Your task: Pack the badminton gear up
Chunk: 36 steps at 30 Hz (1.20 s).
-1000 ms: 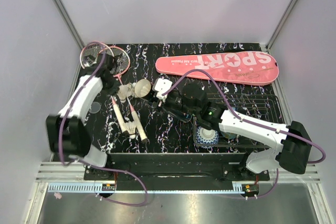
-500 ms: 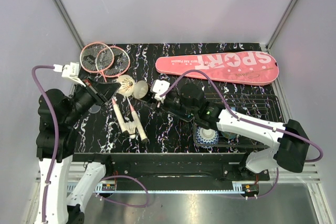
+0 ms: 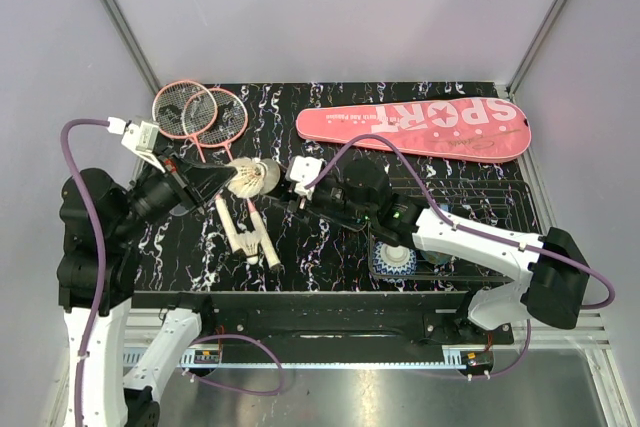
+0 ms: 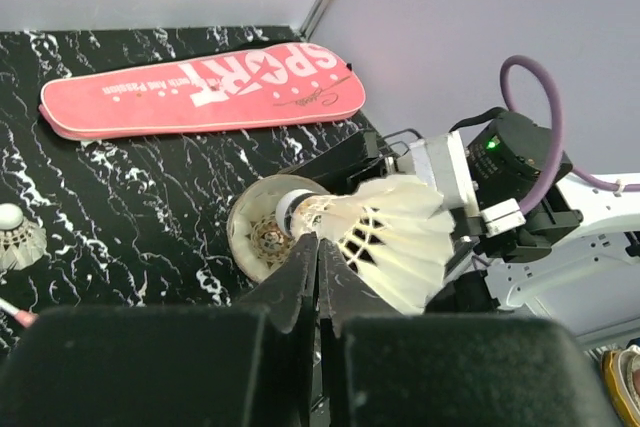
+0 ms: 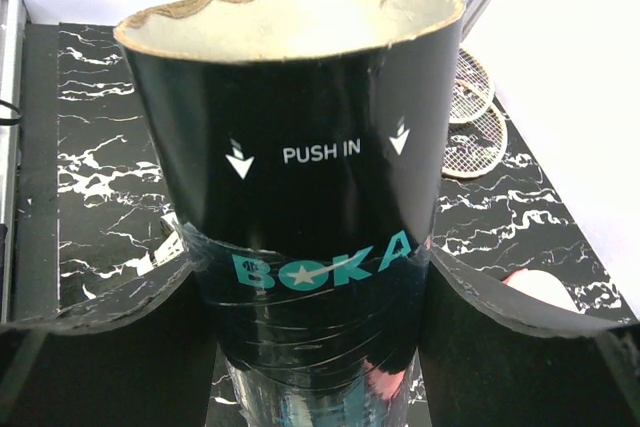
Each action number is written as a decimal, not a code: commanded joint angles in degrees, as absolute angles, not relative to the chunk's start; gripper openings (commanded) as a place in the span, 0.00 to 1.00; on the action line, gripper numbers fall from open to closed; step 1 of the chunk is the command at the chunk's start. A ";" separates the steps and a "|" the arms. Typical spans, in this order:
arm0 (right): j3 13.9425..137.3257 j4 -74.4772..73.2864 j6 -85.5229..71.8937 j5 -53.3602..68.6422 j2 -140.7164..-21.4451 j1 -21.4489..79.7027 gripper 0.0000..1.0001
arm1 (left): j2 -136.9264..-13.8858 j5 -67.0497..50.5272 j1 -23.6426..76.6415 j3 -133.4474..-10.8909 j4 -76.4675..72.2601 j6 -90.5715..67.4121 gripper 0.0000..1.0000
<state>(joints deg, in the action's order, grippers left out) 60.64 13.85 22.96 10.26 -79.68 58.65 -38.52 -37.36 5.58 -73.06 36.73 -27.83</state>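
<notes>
Jaws of the left gripper [image 4: 319,272] are pressed together on the feather base of a white feather shuttlecock [image 4: 390,237]. Its cork tip sits just ahead of them at the open mouth of a long black cardboard tube [image 4: 262,243]. Jaws of the right gripper [image 5: 315,292] are clamped around that tube, which rises between them with "PUSH IN" printed below its rim. Beyond the left jaws a long pink "SPORT" racket cover [image 4: 200,92] lies on the black marbled desk [image 4: 120,197]. A second shuttlecock [image 4: 16,235] sits to their left.
</notes>
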 commanded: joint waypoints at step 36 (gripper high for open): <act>57.66 21.71 25.14 19.60 -76.73 58.71 0.36 | -55.80 -27.36 20.47 -73.13 49.40 -14.94 0.74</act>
